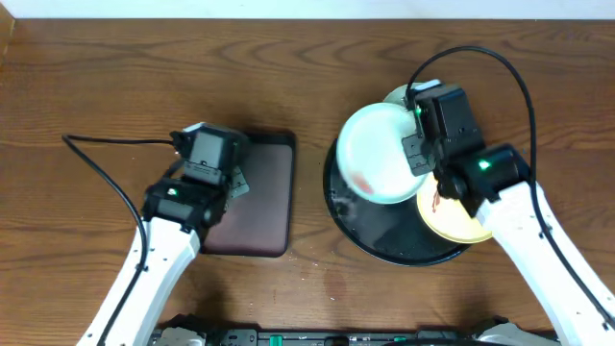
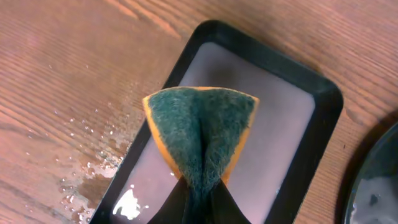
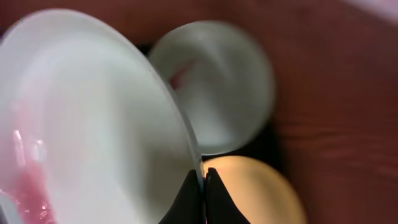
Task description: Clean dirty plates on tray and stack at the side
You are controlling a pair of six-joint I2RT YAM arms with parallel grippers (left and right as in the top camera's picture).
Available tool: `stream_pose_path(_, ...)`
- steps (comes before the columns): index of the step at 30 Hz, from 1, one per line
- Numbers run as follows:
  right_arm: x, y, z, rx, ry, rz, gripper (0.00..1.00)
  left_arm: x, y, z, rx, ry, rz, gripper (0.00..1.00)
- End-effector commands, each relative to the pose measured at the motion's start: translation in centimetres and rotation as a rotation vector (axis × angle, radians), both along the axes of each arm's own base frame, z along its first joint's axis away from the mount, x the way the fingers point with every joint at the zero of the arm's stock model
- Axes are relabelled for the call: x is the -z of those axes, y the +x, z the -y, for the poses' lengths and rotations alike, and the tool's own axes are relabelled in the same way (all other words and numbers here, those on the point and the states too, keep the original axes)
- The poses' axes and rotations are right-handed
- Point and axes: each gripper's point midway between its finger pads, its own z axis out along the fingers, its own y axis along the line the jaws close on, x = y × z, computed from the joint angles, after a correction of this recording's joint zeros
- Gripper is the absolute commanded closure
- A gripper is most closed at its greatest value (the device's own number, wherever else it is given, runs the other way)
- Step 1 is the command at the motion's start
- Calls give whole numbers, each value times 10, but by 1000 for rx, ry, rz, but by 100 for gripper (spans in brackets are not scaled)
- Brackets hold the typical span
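Right gripper (image 1: 419,154) grips a dirty plate over the tray, left gripper (image 1: 234,181) grips a sponge

Overhead: the right gripper pinches the rim of a pale plate (image 1: 377,154), red-smeared, held tilted over the black tray (image 1: 380,237); a yellow plate (image 1: 459,219) lies on the tray and a second pale plate (image 1: 402,94) peeks out behind. Left wrist: the left gripper clamps a folded green-and-orange sponge (image 2: 199,127) above the small tray (image 2: 311,162), with water drops (image 2: 87,158) on the table (image 2: 56,62) beside it. Right wrist: the fingers (image 3: 186,199) are closed on the plate's rim; the other two plates lie beyond, blurred
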Motion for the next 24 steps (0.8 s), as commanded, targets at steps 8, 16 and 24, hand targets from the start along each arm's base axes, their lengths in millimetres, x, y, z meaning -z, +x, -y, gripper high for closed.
stream_pose_path(8,-92,-10,-6,-47,-602,320,99,44,-5,11,85,-106,-190,93)
stream_pose_path(16,-135,-12,-24,-60,-789,434,99,47,-5,13,90,-116,-200,93)
stream_pose_path(24,-96,-7,-44,-184,-549,373,99,47,-5,13,90,-116,-200,93)
